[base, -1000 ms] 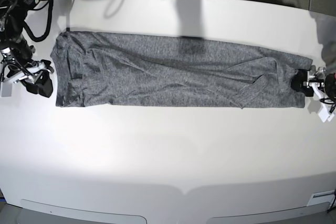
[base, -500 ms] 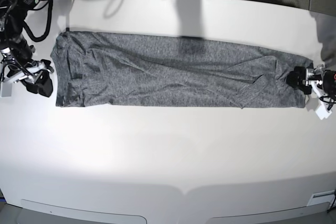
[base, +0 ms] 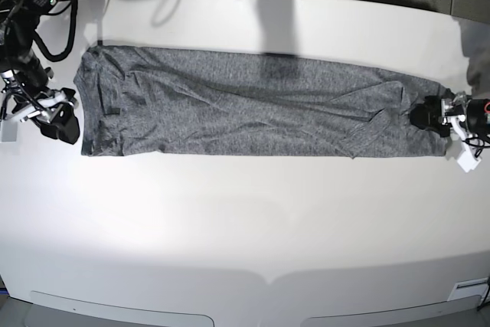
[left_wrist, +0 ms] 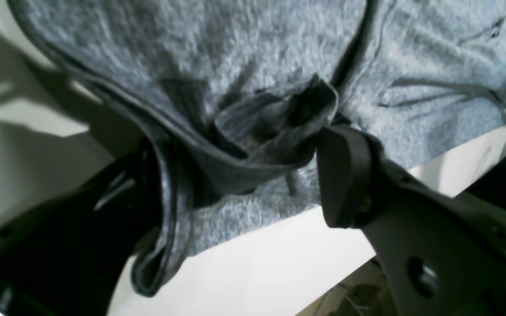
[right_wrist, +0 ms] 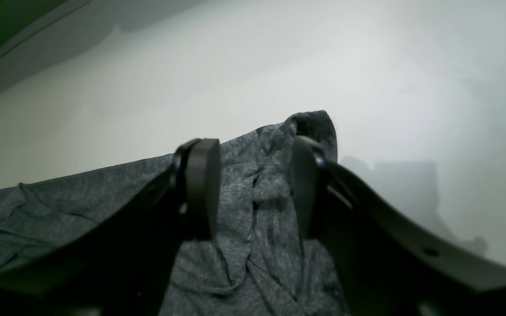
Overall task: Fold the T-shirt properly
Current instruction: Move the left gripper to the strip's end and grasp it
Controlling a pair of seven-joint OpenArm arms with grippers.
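Left wrist: our left gripper (left_wrist: 244, 175) sits spread wide around the shirt (left_wrist: 411, 66) hem, bunched up between the jaws for a pinch

Right wrist: right gripper (right_wrist: 253, 188) parted over the other end, nothing caught

Base: shirt flat along the table (base: 245, 227), an arm at each end
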